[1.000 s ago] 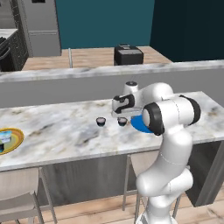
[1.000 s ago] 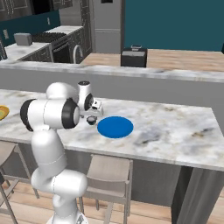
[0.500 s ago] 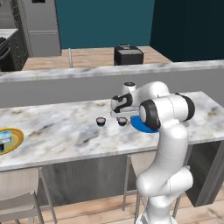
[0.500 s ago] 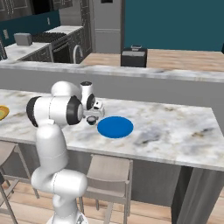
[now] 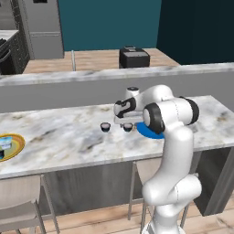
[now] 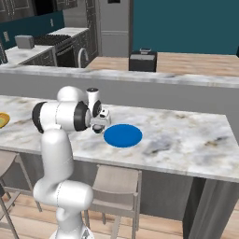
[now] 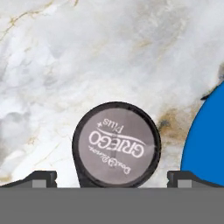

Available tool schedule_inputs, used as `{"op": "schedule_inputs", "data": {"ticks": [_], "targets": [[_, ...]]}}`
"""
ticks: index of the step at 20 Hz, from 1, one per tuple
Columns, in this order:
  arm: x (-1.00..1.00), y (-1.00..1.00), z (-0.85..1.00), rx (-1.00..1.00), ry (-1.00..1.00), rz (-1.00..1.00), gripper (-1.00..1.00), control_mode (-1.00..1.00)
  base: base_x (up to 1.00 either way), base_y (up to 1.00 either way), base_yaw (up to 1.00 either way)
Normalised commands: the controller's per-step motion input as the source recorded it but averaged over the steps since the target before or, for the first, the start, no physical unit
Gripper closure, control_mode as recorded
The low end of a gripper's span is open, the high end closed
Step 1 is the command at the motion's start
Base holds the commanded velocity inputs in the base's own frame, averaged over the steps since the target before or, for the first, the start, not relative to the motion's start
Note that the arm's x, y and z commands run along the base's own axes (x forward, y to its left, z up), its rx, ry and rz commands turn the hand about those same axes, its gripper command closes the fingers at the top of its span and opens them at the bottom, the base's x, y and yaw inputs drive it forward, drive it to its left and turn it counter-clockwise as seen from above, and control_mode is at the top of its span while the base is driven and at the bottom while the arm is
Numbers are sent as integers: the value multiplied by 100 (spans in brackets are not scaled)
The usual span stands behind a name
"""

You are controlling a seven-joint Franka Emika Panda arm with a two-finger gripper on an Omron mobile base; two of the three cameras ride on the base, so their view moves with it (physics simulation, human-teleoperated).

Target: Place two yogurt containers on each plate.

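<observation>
From the left base camera, two dark yogurt cups stand upright on the marble counter [image 5: 64,137] — one [image 5: 105,127] out in the open, the other [image 5: 128,126] directly under the gripper [image 5: 127,122], just left of the blue plate [image 5: 153,132]. The arm covers most of that plate. Far to the left, the orange-rimmed plate [image 5: 11,145] is cut by the picture's edge, with a small pale cup [image 5: 2,145] on it, hard to make out. How far the fingers stand apart cannot be told here.

From the right base camera, the blue plate [image 6: 123,135] lies fully clear on the counter [image 6: 186,135]; the gripper [image 6: 98,127] hangs low just left of it, and the cup beneath is plainly visible, only its top edge partly hidden by the hand.

In the hand camera, the cup [image 7: 116,143] shows its round pale lid straight on — axis pointing up at the lens, print reading upside down. The fingertips [image 7: 40,178] stand wide on either side, clear of the cup, holding nothing. The blue plate [image 7: 208,135] is cut off at the right.
</observation>
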Motion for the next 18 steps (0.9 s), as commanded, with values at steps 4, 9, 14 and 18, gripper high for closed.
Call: {"op": "schedule_inputs", "data": {"ticks": [4, 9, 14, 18], "targets": [[19, 1, -3, 0, 3, 0, -100, -100, 0, 0, 0], [19, 0, 0, 0, 0, 0, -100, -100, 0, 0, 0], [7, 0, -4, 0, 0, 0, -100, -100, 0, 0, 0], [0, -3, -9, 0, 0, 0, -100, -100, 0, 0, 0]]}}
